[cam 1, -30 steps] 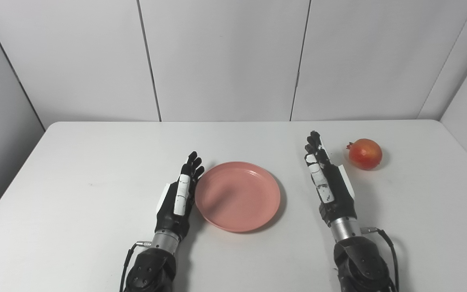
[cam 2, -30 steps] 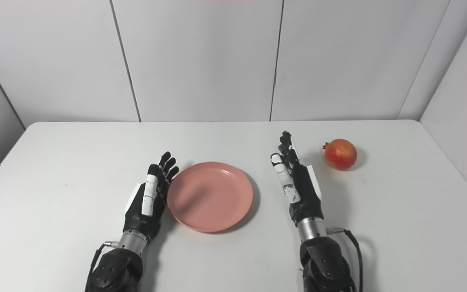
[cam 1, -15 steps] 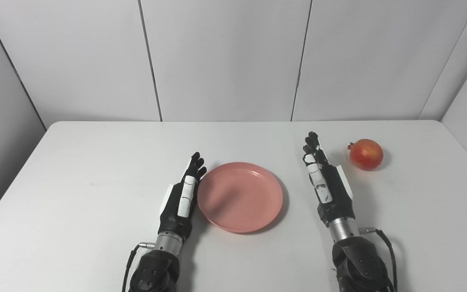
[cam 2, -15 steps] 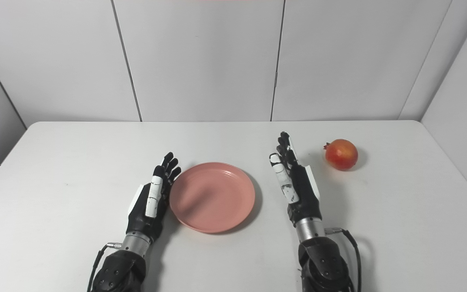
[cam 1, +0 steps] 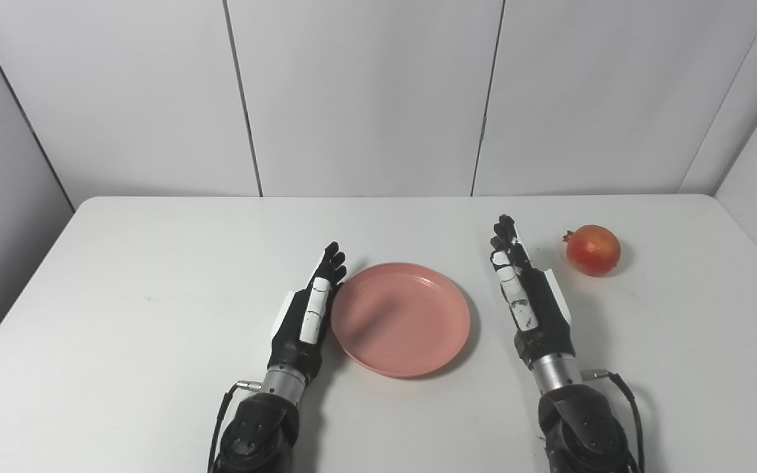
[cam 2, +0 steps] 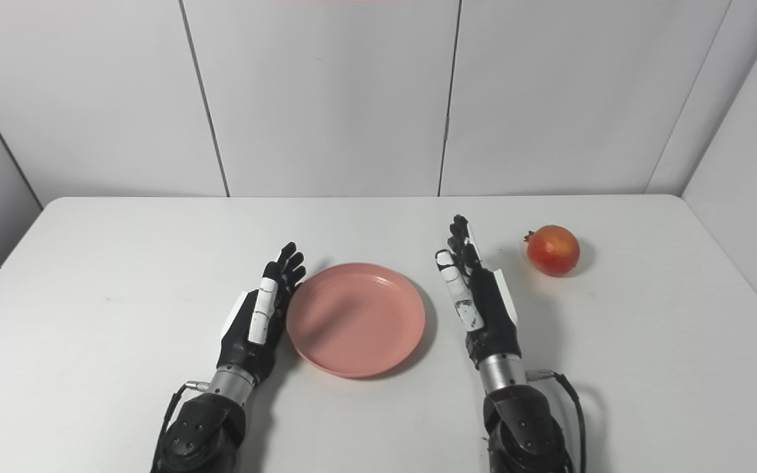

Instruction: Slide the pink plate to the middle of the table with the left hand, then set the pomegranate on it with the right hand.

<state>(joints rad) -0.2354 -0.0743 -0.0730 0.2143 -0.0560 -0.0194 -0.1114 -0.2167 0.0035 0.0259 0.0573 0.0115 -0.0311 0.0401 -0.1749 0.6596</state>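
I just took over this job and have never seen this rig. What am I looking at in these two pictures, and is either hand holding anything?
Both pictures come from two cameras side by side on the robot's head, so they show one scene from slightly different spots. The black and white shapes rising from the bottom edge are the robot's arms. The left hand is held on edge with its fingers beside the left rim of the pink plate. The right hand is open and holds nothing. The pomegranate sits alone beyond it on the white table, touching neither hand.
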